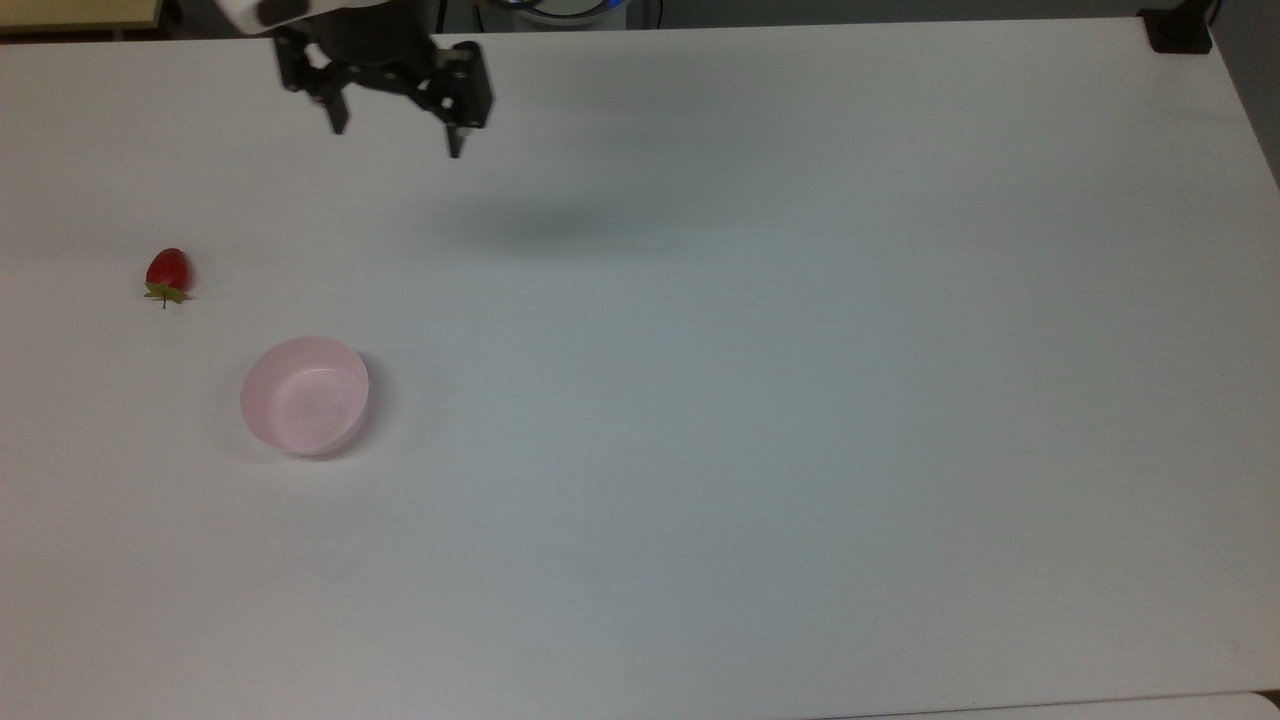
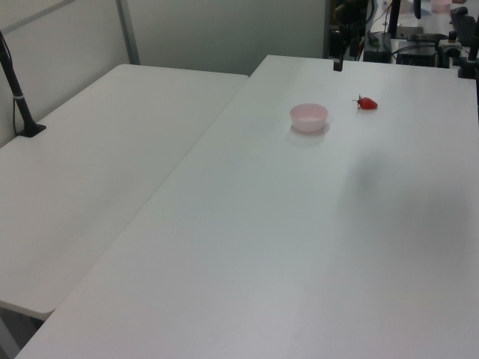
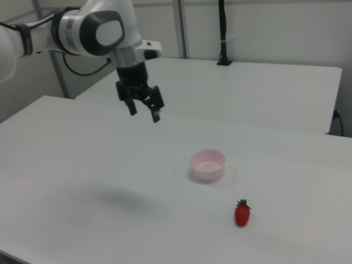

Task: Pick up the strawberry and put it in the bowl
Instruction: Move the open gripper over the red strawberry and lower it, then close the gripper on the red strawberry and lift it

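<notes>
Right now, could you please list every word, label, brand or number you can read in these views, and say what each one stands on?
None: no readable text.
The strawberry, the bowl, the table and the gripper all look plain, with no lettering.
The arm has no legible marking.

A white tabletop (image 2: pixel 299 224) adjoins a second white table (image 2: pixel 90 172); pale grey walls (image 2: pixel 224 30) stand behind.
</notes>
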`<state>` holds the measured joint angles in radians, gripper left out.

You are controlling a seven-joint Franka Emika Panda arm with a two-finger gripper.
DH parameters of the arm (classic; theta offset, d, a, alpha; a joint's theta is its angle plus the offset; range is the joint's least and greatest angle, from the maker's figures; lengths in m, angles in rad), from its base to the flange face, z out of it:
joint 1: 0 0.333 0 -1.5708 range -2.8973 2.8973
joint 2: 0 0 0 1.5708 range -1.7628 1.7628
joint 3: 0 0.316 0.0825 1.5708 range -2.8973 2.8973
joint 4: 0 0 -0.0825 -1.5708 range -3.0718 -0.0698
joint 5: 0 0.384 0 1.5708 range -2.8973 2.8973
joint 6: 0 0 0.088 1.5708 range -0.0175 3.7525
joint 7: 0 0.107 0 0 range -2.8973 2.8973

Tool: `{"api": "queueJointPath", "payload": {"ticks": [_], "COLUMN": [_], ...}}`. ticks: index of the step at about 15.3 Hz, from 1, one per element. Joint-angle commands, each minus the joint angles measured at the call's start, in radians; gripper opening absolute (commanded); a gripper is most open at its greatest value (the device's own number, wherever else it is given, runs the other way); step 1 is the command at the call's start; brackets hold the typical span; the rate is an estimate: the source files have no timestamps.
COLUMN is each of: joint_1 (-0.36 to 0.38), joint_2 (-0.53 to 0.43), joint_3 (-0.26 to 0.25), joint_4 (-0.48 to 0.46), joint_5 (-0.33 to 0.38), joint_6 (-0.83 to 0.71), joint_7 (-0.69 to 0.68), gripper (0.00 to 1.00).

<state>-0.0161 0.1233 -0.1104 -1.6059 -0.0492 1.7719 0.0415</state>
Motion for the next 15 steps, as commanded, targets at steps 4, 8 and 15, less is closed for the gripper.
{"api": "queueJointPath", "payload": {"ticks": [4,8,15], "joint_1": [-0.221,-0.315,-0.392], "joint_2": [0.134,0.222,0.366], "joint_3": [-0.003,-0.003,-0.003], "joint_4": [0.006,0.006,-0.002], "joint_5": [-0.008,-0.008,-0.027], "joint_6": [0.188,0.264,0.380], "joint_7": [-0.143,-0.299,-0.472], "gripper": [1.00,1.00,0.89]}}
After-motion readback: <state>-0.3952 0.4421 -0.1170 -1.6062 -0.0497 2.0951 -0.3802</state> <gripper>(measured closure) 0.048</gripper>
